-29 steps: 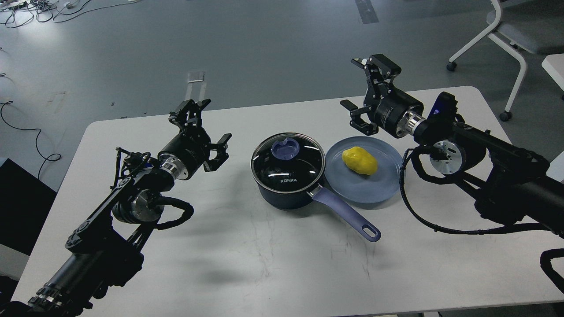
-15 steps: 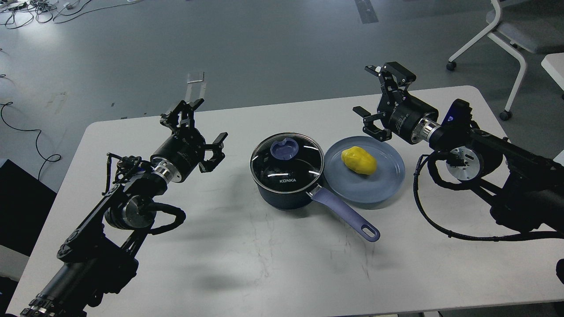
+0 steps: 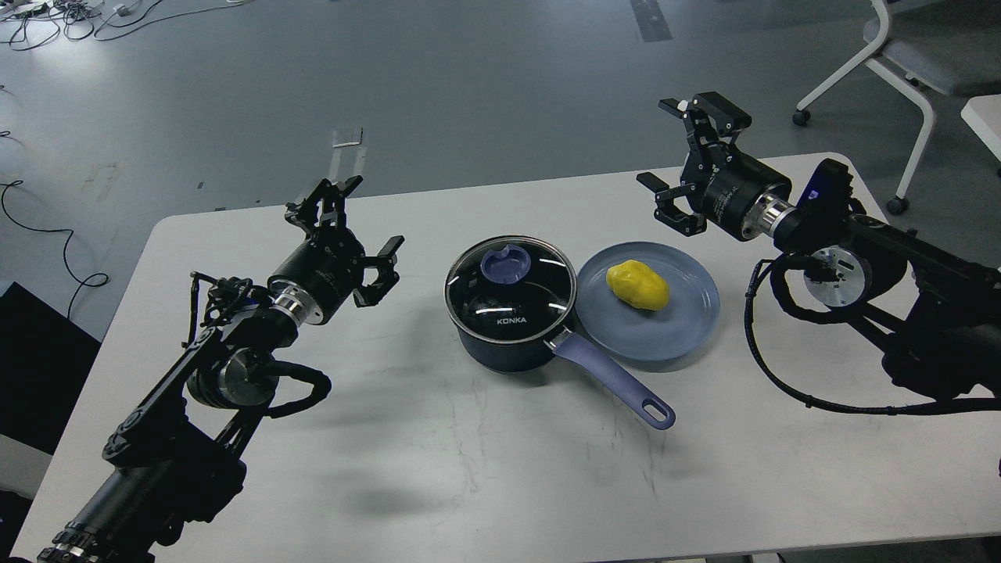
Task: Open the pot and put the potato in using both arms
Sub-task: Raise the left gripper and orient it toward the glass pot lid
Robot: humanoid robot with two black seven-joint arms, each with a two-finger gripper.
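Observation:
The dark navy pot (image 3: 508, 344) stands mid-table with its glass lid (image 3: 510, 288) on; the lid has a lavender knob (image 3: 505, 263). The pot's lavender handle (image 3: 618, 381) points to the front right. The yellow potato (image 3: 638, 285) lies on a blue-grey plate (image 3: 672, 328) just right of the pot. My left gripper (image 3: 350, 225) is open and empty, above the table left of the pot. My right gripper (image 3: 679, 152) is open and empty, raised above the table behind and right of the plate.
The white table (image 3: 485, 469) carries only the pot and plate. Its far edge runs just behind both grippers. A white chair (image 3: 899, 55) stands on the grey floor at the back right. Cables lie on the floor at the far left.

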